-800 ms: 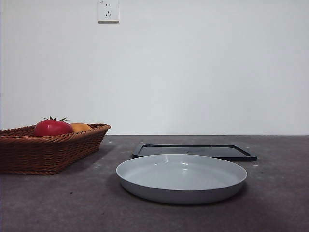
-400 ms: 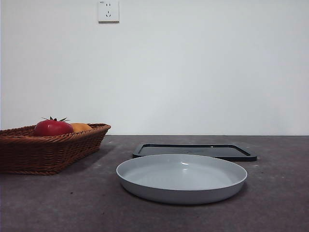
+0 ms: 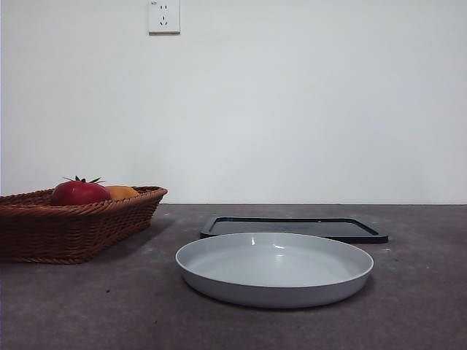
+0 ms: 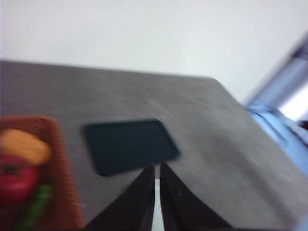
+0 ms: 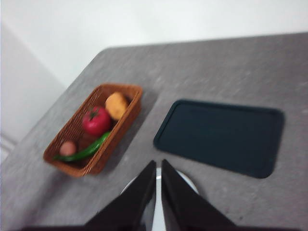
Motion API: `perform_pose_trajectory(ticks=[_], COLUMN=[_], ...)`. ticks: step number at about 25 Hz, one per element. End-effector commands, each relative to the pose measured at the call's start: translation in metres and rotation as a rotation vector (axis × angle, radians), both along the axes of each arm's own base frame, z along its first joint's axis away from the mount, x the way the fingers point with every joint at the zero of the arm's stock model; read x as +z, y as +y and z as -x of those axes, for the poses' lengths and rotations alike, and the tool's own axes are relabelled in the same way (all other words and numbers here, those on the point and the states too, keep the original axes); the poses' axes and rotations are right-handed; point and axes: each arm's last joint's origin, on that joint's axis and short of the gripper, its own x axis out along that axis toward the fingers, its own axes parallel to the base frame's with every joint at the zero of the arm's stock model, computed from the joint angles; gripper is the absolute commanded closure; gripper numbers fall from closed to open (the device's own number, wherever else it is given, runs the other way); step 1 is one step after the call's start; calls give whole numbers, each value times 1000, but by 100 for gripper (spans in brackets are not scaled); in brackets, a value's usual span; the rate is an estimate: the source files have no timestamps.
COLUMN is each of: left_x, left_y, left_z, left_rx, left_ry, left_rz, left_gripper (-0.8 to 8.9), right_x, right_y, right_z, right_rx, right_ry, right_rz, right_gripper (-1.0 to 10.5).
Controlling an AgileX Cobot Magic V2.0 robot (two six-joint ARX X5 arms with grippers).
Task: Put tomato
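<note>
- Opening step, by judgement: reach not yet begun, nothing lifted, glossy round red tomato with a dark green leafy stem (image 3: 79,192) untouched in the brown woven wicker basket (image 3: 73,230) at one end of the dark grey desk (image 3: 423,292).
- Tomato's place: inside the basket, touching the orange-yellow round fruit (image 3: 122,192), with a long green pepper (image 5: 86,150) lying beside it and a small pinkish-brown round item (image 5: 68,147) at the basket's near end.
- Left tool (image 4: 157,192): held high above the desk, jaws almost together with only a thin slit between them, nothing gripped; closest of the two to the basket, judging by its wrist view.
- Right tool (image 5: 158,192): likewise raised over the desk, jaws nearly closed on a narrow gap, empty; short of the plate, on its near side.
- Neither tool visible in the front view.
- Next move, as a judgement: spread the jaws of the nearer tool wide, descend over the tomato, clamp across its round body without nudging the neighbouring fruit, then carry it out. Destination unnamed in the task; shallow round grey plate (image 3: 274,268) or flat black rectangular tray (image 3: 293,227) both plausible.
- Count: one tomato, one orange-yellow fruit, one green pepper, one small pinkish item, one basket, one grey plate, one black tray, two tools.
- Plate in front of the tray, just beside it; both apart from the basket.
</note>
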Motion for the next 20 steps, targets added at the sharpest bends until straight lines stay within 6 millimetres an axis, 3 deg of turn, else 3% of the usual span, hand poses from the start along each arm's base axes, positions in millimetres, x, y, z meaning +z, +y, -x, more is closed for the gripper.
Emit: perform_pose_trajectory(ticks=[1, 6, 12, 20], left_x=[-1, -25, -53, -63], left_y=[-3, -11, -18, -24], left_z=[-14, -38, -51, -60], left_rx=[-93, -164, -274, -329], left_ry=[25, 215, 364, 384], left_rz=[10, -8, -104, -155], left_gripper=[798, 798, 798, 798], right_x=[-1, -15, -31, -49], right_y=[8, 27, 51, 75], right_z=[-7, -18, -30, -40], right_rx=[64, 154, 184, 232], right_ry=[15, 115, 180, 267], right_rz=[18, 56, 178, 258], right_gripper=[938, 938, 938, 938])
